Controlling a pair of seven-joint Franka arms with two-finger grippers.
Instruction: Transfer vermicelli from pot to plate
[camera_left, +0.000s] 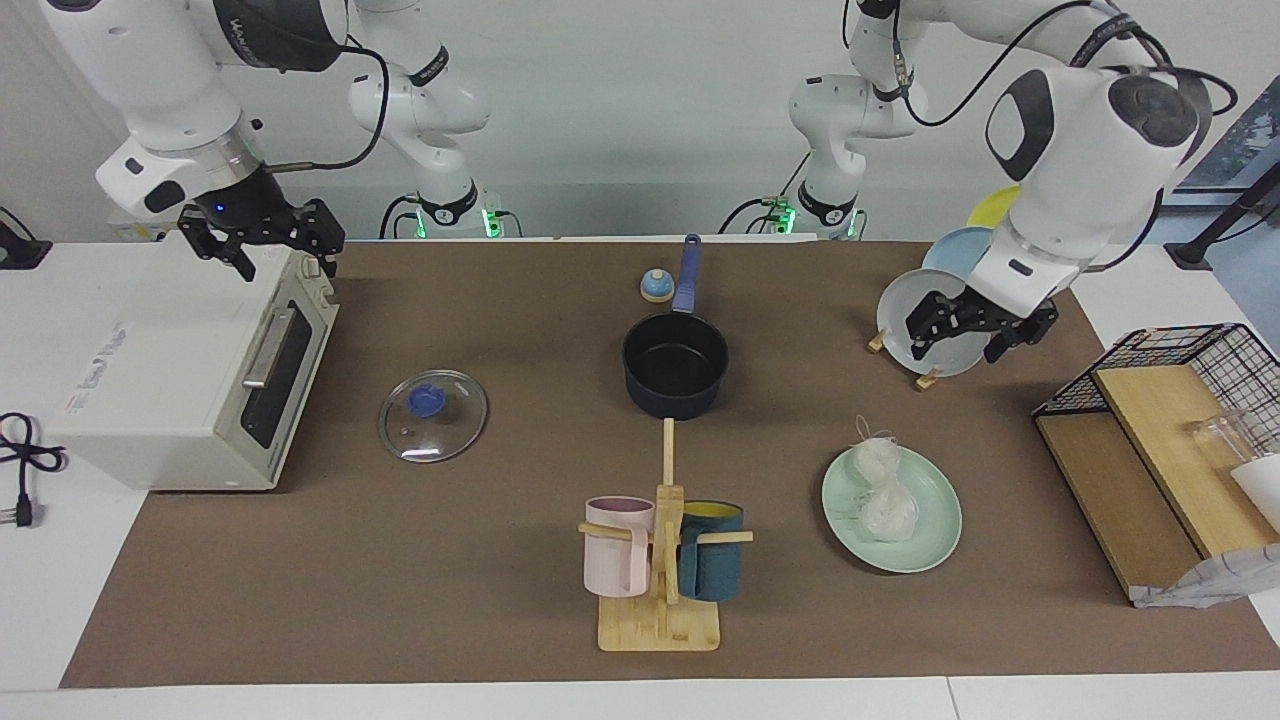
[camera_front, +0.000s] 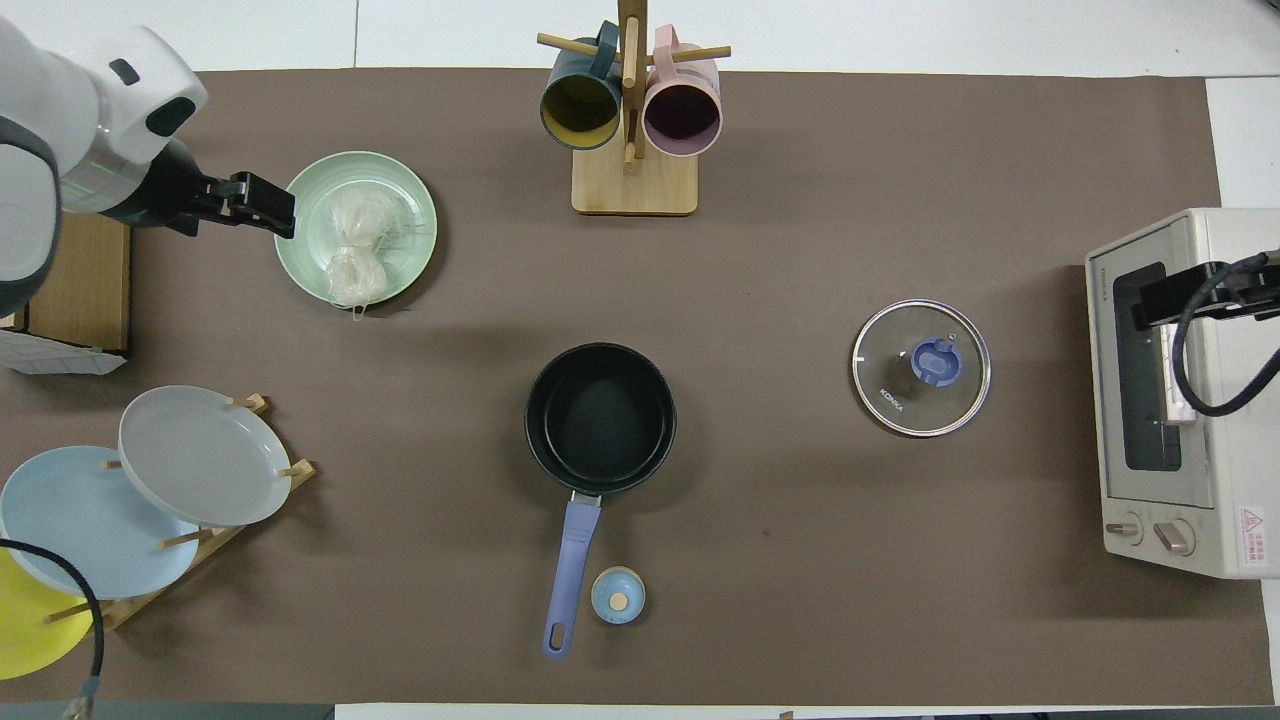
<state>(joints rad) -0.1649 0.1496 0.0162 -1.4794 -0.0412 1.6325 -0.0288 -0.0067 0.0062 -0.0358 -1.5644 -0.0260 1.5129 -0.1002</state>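
The left gripper (camera_left: 978, 330) hangs in the air with its fingers spread and nothing between them, up in front of the grey plate (camera_left: 925, 330) standing in the rack. The vermicelli (camera_left: 885, 490) lies well below it and apart from it, two pale clumps resting on the plate (camera_left: 935, 540) on the table (camera_left: 300, 600). The pot (camera_left: 675, 365) sits toward the table's middle, its black inside bare, well apart from this gripper. The right gripper (camera_left: 262, 243) waits over the toaster oven (camera_left: 180, 370), fingers parted, holding nothing.
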